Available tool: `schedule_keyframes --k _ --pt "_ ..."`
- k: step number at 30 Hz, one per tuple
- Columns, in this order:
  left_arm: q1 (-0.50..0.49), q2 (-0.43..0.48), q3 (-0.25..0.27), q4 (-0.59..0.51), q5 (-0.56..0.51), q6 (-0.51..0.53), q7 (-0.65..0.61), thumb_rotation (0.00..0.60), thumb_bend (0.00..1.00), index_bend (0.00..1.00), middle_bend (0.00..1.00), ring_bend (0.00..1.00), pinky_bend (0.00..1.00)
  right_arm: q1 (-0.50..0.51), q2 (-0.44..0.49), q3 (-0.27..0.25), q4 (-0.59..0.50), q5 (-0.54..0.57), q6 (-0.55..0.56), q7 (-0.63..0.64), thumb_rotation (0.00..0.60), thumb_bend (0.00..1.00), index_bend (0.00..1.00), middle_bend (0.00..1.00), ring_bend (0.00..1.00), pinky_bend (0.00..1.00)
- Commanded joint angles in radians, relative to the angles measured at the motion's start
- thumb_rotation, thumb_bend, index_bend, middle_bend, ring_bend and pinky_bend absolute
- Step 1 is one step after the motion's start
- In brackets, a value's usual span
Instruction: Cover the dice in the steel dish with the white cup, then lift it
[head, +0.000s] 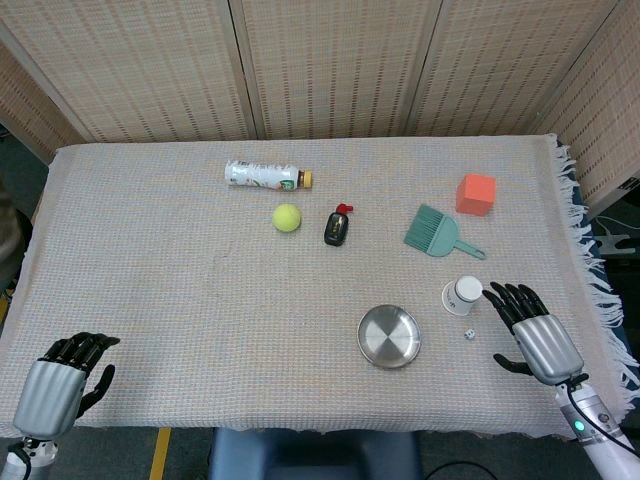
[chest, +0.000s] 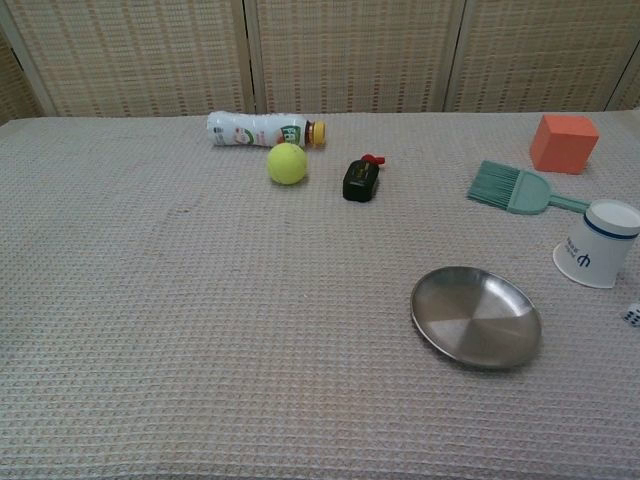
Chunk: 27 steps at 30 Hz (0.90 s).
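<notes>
Looks like the very start of the job, nothing covered yet. Shiny round steel dish (head: 389, 336) sitting bare on the cloth-covered tabletop (head: 180, 280), with the small white dice (head: 469, 335) lying on the cloth just right of it, not inside. So probably a dice-into-dish step needed before any covering, or at least worth checking. White paper cup with a dark band (head: 464, 295) standing mouth-down just behind the dice, right beside the fingertips of the right robot hand (head: 530, 330). That robot hand spread open, palm down, holding nothing, fingers stretched toward the cup but seemingly not touching. Left robot hand (head: 62, 380) parked at the near left corner, well away from everything, fingers loosely curled, nothing in it.

Next move, best guess: reach forward a touch and wrap around the cup, or pinch up the dice first. Tiny target, easy to fumble.

Hard bits: neither robot hand visible from the chest camera, dice half cut off at its right edge (chest: 632, 314), pips unreadable
</notes>
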Motion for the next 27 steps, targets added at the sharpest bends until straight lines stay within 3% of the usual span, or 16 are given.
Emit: schedule_keyframes --k 1,11,13,14,16,18,21,25,27 --pt "0.0 0.0 0.001 0.002 0.001 0.0 0.003 0.6 0.4 0.34 0.38 0.33 0.46 0.0 0.0 0.001 -0.002 0.004 -0.002 -0.003 0.6 0.05 0.0 0.0 0.0 0.05" --pt "-0.002 0.0 0.0 -0.002 -0.002 -0.001 -0.005 0.6 0.4 0.34 0.38 0.33 0.46 0.024 -0.022 0.003 0.027 -0.016 -0.024 0.033 0.6 0.05 0.0 0.0 0.0 0.08" --pt "-0.003 -0.001 0.0 0.003 -0.004 -0.004 -0.003 0.6 0.4 0.34 0.38 0.33 0.46 0.029 -0.059 0.015 0.082 -0.058 0.024 0.045 0.6 0.05 0.0 0.02 0.0 0.19" --pt "-0.004 -0.002 0.0 0.005 -0.006 -0.008 -0.003 0.6 0.4 0.34 0.38 0.33 0.46 0.03 -0.094 0.021 0.134 -0.093 0.069 0.064 0.6 0.05 0.02 0.07 0.01 0.3" --pt "-0.005 -0.001 0.0 0.002 -0.012 -0.012 -0.01 0.6 0.4 0.34 0.38 0.33 0.46 0.031 -0.153 0.024 0.232 -0.143 0.136 0.11 0.6 0.05 0.13 0.21 0.1 0.5" --pt "-0.004 0.001 0.0 -0.003 -0.012 -0.01 -0.013 0.6 0.4 0.34 0.38 0.33 0.46 0.036 -0.186 0.011 0.298 -0.182 0.167 0.159 0.6 0.05 0.27 0.36 0.26 0.65" --pt "-0.002 0.004 0.001 -0.006 -0.007 -0.003 -0.01 0.6 0.4 0.34 0.38 0.33 0.46 0.05 -0.219 -0.009 0.364 -0.224 0.188 0.223 0.6 0.07 0.38 0.48 0.45 0.76" --pt "-0.001 0.005 0.002 -0.008 -0.007 -0.002 -0.011 0.6 0.4 0.34 0.38 0.33 0.46 0.061 -0.233 -0.02 0.396 -0.244 0.188 0.235 0.6 0.13 0.46 0.6 0.6 0.89" --pt "-0.002 0.005 0.002 -0.009 -0.01 -0.006 -0.015 0.6 0.4 0.34 0.38 0.33 0.46 0.096 -0.224 -0.037 0.404 -0.27 0.126 0.167 0.6 0.16 0.49 0.68 0.67 0.96"
